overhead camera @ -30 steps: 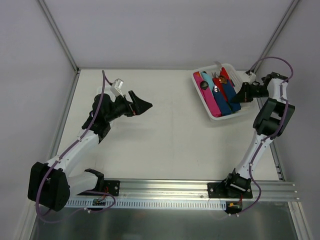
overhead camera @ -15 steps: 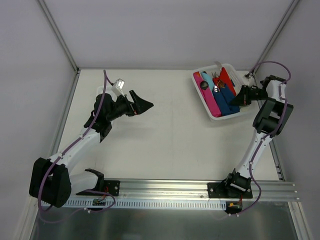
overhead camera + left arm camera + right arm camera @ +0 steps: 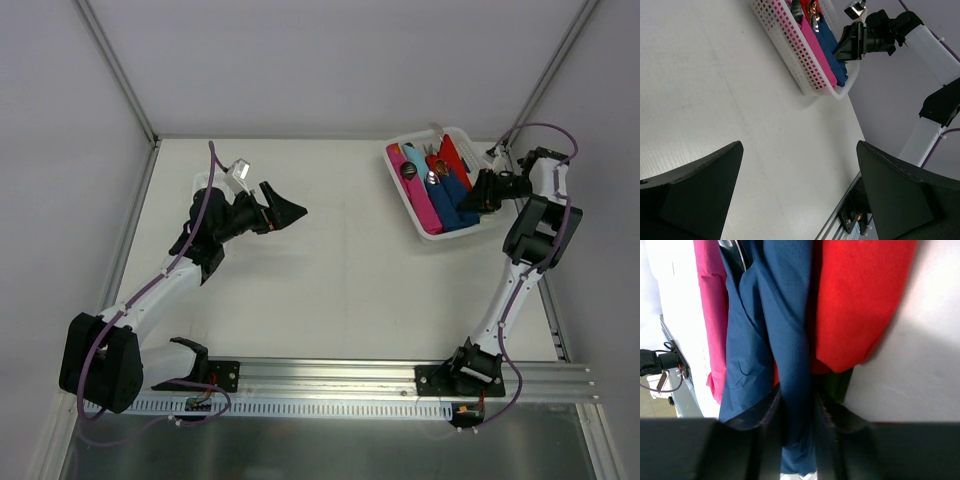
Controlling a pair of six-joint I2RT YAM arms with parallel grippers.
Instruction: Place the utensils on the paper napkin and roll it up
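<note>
White perforated basket [image 3: 800, 70] sits far right on the worktop [image 3: 330, 260], pink paper napkin and red paper napkin tucked inside.

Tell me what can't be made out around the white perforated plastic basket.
- Copper metal utensils and the basket's far end: left wrist view, cut by top edge; utensils too small to count.
- Dark navy paper napkin: right wrist view, lower part partly hidden by the right gripper; grip unclear.

Left arm [image 3: 160, 285] stretched toward 1 o'clock, wrist turned to 3 o'clock. Left gripper [image 3: 800, 150]: jaws spread wide. Right arm [image 3: 505, 300] raised, elbow folded at 2 o'clock. Right gripper [image 3: 478, 192] faces 9 o'clock, fingers [image 3: 832, 415] narrowly parted.
</note>
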